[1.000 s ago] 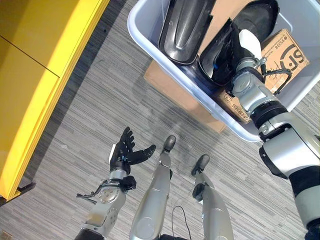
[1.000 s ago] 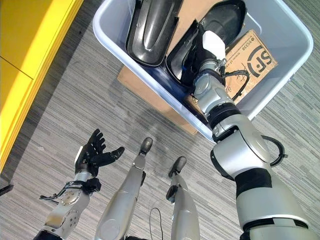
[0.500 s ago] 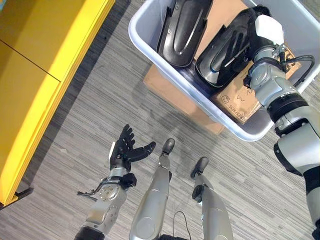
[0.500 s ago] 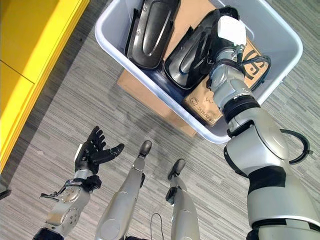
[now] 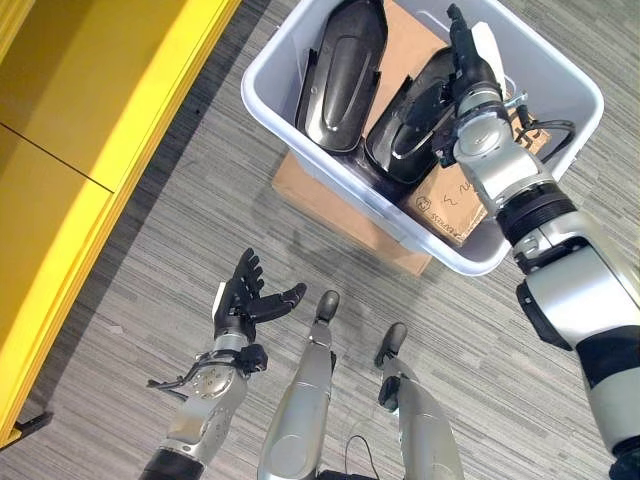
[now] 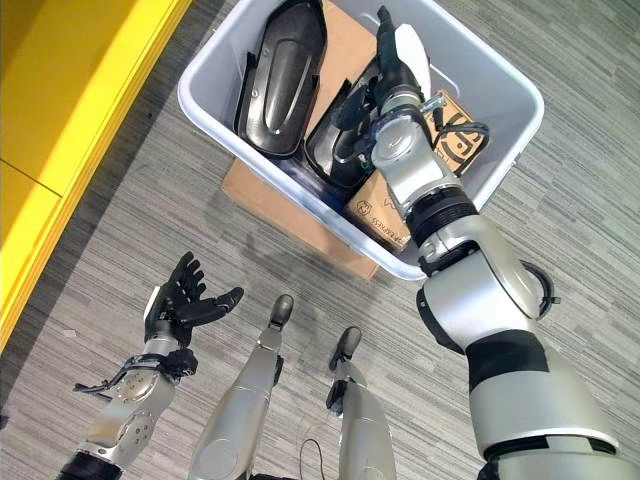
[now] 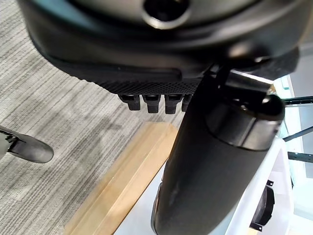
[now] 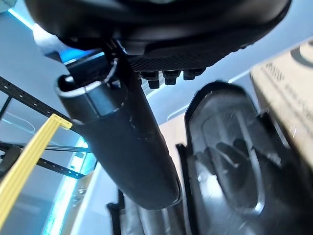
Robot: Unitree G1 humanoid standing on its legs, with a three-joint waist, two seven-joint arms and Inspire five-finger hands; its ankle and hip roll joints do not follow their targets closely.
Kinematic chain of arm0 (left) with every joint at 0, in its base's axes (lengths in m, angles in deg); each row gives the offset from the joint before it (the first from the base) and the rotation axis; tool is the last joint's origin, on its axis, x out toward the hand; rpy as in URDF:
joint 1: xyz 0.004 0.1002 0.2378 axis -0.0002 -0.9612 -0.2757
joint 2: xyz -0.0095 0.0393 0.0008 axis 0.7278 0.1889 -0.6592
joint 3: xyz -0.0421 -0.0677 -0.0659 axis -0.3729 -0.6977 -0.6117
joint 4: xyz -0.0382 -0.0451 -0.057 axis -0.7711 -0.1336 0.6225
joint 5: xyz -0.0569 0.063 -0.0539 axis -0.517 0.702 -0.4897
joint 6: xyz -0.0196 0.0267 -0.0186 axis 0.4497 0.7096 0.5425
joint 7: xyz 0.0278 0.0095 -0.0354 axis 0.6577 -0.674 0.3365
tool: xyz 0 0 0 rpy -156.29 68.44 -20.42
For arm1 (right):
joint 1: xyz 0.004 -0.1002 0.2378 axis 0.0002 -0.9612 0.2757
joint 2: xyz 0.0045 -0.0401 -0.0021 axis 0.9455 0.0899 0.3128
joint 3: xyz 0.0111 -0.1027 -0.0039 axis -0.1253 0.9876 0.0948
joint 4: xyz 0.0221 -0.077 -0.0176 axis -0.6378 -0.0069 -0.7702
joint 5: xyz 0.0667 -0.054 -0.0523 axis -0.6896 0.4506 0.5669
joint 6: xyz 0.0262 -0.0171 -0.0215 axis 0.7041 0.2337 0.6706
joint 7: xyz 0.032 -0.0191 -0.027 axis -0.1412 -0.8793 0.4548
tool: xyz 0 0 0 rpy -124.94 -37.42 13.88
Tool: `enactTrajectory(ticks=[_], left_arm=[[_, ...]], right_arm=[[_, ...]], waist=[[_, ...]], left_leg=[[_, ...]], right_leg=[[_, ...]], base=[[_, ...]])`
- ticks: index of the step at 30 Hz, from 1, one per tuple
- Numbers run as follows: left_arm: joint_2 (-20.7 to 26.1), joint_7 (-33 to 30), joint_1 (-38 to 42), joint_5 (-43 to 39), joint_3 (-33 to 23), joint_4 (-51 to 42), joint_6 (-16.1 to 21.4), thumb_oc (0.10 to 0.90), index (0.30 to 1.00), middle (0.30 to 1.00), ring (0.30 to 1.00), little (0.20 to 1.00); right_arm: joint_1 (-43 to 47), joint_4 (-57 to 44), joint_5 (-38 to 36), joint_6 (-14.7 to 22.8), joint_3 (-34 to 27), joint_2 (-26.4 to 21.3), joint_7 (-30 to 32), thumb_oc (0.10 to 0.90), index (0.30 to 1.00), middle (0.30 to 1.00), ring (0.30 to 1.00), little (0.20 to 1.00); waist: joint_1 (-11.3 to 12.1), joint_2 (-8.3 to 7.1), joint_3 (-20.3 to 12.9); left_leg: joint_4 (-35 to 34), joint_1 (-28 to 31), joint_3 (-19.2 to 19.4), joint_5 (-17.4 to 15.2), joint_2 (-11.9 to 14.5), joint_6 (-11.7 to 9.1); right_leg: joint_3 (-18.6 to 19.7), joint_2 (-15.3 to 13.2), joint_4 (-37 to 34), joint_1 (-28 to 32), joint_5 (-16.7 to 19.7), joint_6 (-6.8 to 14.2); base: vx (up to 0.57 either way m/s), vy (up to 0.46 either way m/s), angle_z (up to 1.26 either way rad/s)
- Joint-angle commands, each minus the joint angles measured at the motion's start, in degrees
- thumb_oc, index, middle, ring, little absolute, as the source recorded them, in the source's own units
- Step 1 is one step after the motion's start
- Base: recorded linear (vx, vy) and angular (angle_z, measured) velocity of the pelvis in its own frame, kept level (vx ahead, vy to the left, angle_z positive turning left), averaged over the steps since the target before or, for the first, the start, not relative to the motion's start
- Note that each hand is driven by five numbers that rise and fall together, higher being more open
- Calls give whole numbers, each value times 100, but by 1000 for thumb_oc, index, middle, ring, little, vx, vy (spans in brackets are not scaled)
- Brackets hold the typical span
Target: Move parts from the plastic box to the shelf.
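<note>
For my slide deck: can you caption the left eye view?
Right hand reaches over the black parts in the grey plastic box; left hand hovers open above the carpet.

Open right robot hand (image 8: 146, 44) above black part (image 8: 234, 161)

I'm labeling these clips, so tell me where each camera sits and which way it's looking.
Left eye view: on the head, looking down at the box, black parts and both arms.
Right eye view: same scene, slightly offset; open left hand, right hand in the box.
Left wrist view: along the left hand toward floor and box.
Right wrist view: along the right hand at a part.
</note>
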Motion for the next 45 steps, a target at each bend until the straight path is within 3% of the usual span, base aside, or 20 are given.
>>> enactTrajectory(ticks=[1, 11, 27, 37, 45], left_arm=[[370, 9, -246, -153, -168, -580, 277, 900, 1000, 1000, 1000, 1000], [379, -64, -241, -254, -108, -573, 126, 900, 1000, 1000, 1000, 1000], [305, -135, -328, -216, 7, -645, 160, 900, 1000, 1000, 1000, 1000], [239, -166, -310, -189, 45, -631, 199, 900, 1000, 1000, 1000, 1000], [221, -194, -391, -140, 72, -751, 243, 900, 1000, 1000, 1000, 1000]], right_arm=[[332, -599, -356, 470, -151, -183, 370, 900, 1000, 1000, 1000, 1000], [255, -364, -1283, 612, -515, 525, 464, 900, 1000, 1000, 1000, 1000], [178, -193, -227, 344, -190, 524, 442, 900, 1000, 1000, 1000, 1000], [60, -72, -45, 301, -190, 490, 430, 900, 1000, 1000, 1000, 1000], [138, 247, 739, 144, 22, 237, 552, 900, 1000, 1000, 1000, 1000]], waist=[[0, -235, -46], [35, -259, -46], [48, -218, -46], [2, -210, -46], [-17, -173, -46]], left_leg=[[-89, 137, -135, -262, 91, -52], [-139, 137, -147, -223, 97, -47], [-140, -78, -176, -191, 66, -17], [-137, -142, -143, -186, 75, -9], [-151, -220, -157, -172, 59, -4]], right_leg=[[484, -556, 113, 808, -876, 392], [447, -531, 86, 840, -885, 378], [443, -521, 138, 610, -878, 360], [479, -504, 181, 490, -871, 350], [463, -516, 165, 428, -843, 366]], base=[[0, 0, 0], [0, 0, 0], [0, 0, 0], [0, 0, 0], [0, 0, 0]])
